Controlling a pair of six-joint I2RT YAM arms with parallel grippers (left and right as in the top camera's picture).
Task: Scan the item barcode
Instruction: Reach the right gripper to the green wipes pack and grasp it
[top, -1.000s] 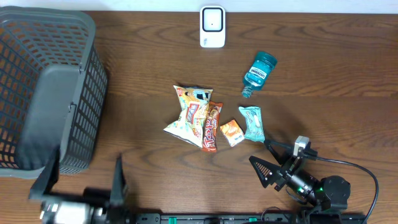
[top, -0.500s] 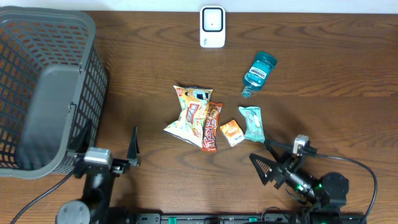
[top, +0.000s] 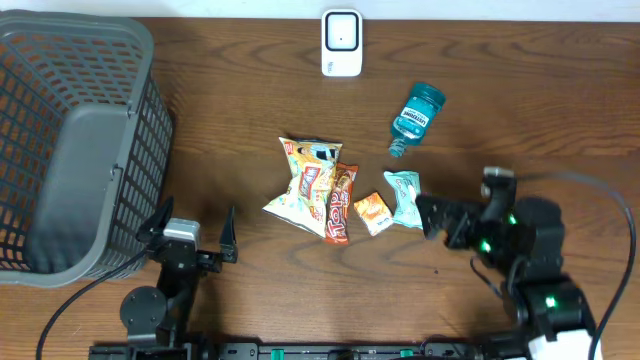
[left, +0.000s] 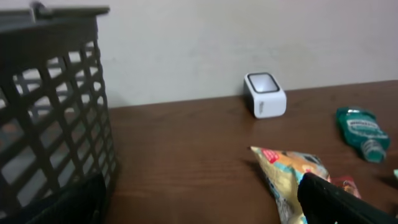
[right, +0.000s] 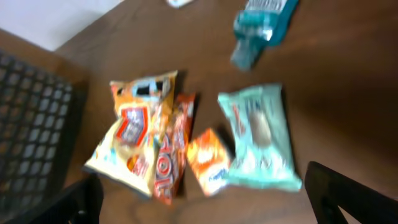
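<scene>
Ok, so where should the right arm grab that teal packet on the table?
Grip the teal packet across its narrow middle, coming straight down with the open right gripper. It lies flat and is longer than wide; the small orange pouch sits right beside one long edge, so set that finger carefully.

Right wrist view blurry: teal plastic mouthwash bottle cropped at top edge, orange-yellow foil snack packets unreadable. Dark grey mesh basket cut off left.

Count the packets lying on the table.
4, all in the middle: a yellow bag, a red wrapper against its right edge, a small orange packet right of that, and a teal packet furthest right. Another could lie hidden beneath them.
</scene>
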